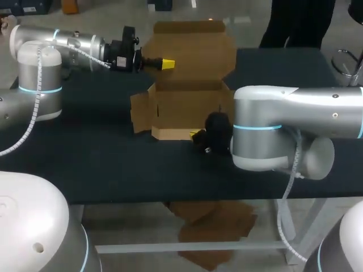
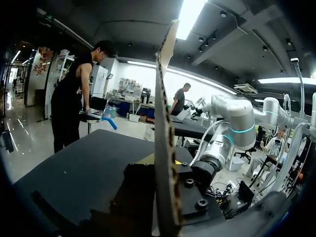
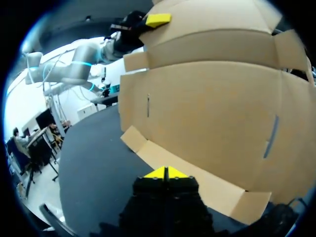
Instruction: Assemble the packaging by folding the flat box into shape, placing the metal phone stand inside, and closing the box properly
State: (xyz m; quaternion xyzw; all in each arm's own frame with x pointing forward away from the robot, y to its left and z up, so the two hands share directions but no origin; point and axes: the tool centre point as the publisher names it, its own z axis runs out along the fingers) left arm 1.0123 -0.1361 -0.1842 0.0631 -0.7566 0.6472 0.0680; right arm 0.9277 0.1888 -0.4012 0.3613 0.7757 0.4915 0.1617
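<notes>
A half-folded brown cardboard box point(image 1: 184, 107) sits near the middle of the dark table point(image 1: 85, 164). Its base walls stand up and its tall lid panel point(image 1: 193, 51) rises at the far side, away from the robot. A side flap point(image 1: 142, 113) sticks out off the table at the box's left.

The left arm point(image 1: 74, 42) comes in level from the left, and the left gripper point(image 1: 164, 64) meets the left edge of the lid panel high up. In the left wrist view the cardboard point(image 2: 165, 98) runs edge-on between the left gripper point(image 2: 162, 160), a sliver of yellow showing on either side of the sheet – it is clamped on the brown cardboard box at the lid.

The right arm point(image 1: 295, 113) reaches in from the right, and the right gripper point(image 1: 197, 135) sits low at the box's near wall. In the right wrist view the right gripper point(image 3: 165, 173) has its two yellow tips pressed together with nothing between them, just at the narrow front flap point(image 3: 197, 182) that lies on the table along the foot of the box point(image 3: 212, 113) – whether the tips touch the flap cannot be told
</notes>
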